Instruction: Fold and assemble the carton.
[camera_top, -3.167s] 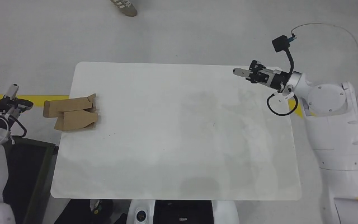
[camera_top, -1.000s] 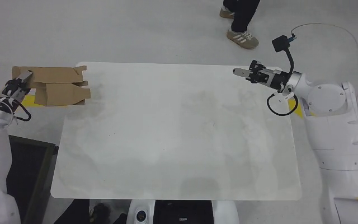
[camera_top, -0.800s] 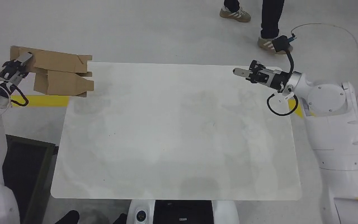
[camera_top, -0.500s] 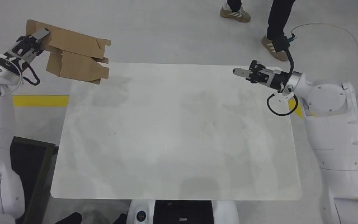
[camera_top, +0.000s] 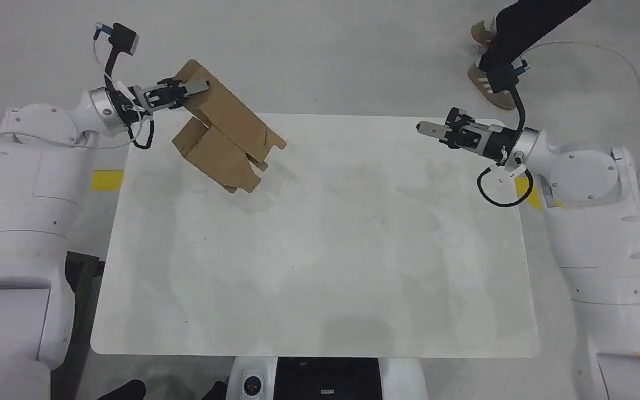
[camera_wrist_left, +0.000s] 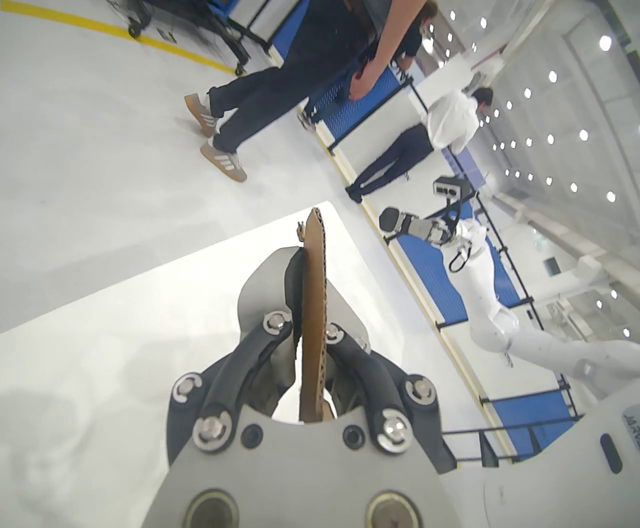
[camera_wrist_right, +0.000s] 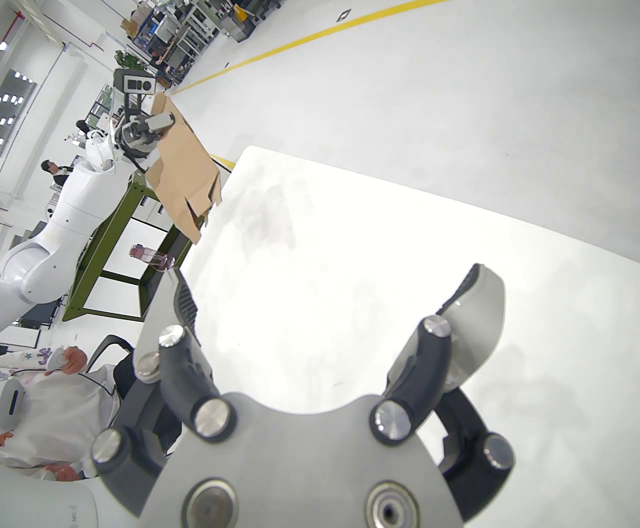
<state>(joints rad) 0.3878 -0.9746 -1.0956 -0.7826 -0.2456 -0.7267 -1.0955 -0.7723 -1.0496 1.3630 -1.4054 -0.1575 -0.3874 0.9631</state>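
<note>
A flat brown carton (camera_top: 225, 130) hangs tilted in the air over the table's far left corner, and it is also seen across the table as the carton (camera_wrist_right: 185, 165). My left gripper (camera_top: 196, 88) is shut on its upper edge. In the left wrist view the carton (camera_wrist_left: 313, 310) stands edge-on, pinched at my left gripper (camera_wrist_left: 311, 280). My right gripper (camera_top: 428, 127) hovers over the far right part of the white table (camera_top: 320, 270). In its wrist view my right gripper (camera_wrist_right: 325, 295) is open with nothing between the fingers.
The white table (camera_wrist_right: 380, 260) spreads between the two arms. A green frame (camera_wrist_right: 105, 270) stands beyond the table's left side. A person walks on the floor past the far edge, well away from the carton.
My left arm has lifted the carton from beside the table's left edge and swung it up and inward over the far left corner. The right arm has kept still.
</note>
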